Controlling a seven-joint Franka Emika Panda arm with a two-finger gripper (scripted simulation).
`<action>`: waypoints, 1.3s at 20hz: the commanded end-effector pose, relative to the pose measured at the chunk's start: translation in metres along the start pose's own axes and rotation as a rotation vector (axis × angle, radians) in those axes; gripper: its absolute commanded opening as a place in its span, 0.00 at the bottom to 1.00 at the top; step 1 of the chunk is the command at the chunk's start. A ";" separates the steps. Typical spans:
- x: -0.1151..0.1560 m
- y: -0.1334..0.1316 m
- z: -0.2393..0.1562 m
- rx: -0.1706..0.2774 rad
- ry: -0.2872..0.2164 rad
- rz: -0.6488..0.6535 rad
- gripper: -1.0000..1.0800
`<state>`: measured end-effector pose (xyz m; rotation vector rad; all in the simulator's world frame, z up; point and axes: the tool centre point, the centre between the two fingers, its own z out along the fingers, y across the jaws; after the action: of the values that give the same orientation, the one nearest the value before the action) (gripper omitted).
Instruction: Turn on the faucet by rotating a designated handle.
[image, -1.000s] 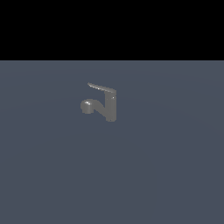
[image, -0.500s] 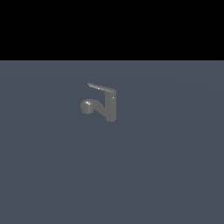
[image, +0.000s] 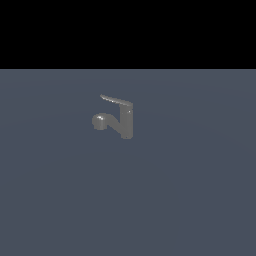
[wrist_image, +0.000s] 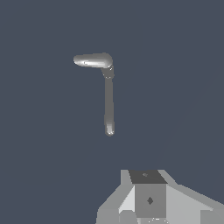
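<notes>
While nothing stirs in the exterior view, faucet (image: 120, 120): small, dull grey, alone on the desk, a little nearer the far edge than the near one, slightly toward the exterior view's left of the middle, well apart from every edge.
Desk (image: 190, 200): flat, dark blue-grey, bare of markings; far edge meeting a black band.
Body (image: 127, 124): upright cylinder, base resting on the desk.
Handle (image: 116, 100): thin flat blade projecting from the top of the body toward the exterior view's left, tip tilted slightly upward; untouched.
Spout (image: 101, 121): thicker, curving out lower on the body to the same side, ending in a rounded head held just above the desk, below the handle.
Against one second and half a second ago: same spot, same handle angle, same spout heading; no shift of any kind in the exterior view.
Faucet from above, wrist view (wrist_image: 107, 70): two limbs meeting at a right angle, one short, broad and bright, one long, thin and round-tipped; unclear from this angle which is the lever.
Gripper (wrist_image: 148, 205): pale grey blocks at the rim of the wrist view only, well apart from the faucet, touching nothing, outside the exterior view.
Jaws: only one fingertip clearly inside the frame, so impossible to tell whether wide or narrow; nothing seen held.
</notes>
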<state>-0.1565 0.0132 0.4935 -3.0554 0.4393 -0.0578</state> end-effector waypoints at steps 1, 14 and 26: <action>0.016 -0.006 0.005 0.002 -0.003 0.063 0.00; 0.095 -0.038 0.043 0.002 -0.017 0.387 0.00; 0.163 -0.067 0.098 -0.009 -0.023 0.687 0.00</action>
<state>0.0134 0.0346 0.4116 -2.7534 1.3858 0.0078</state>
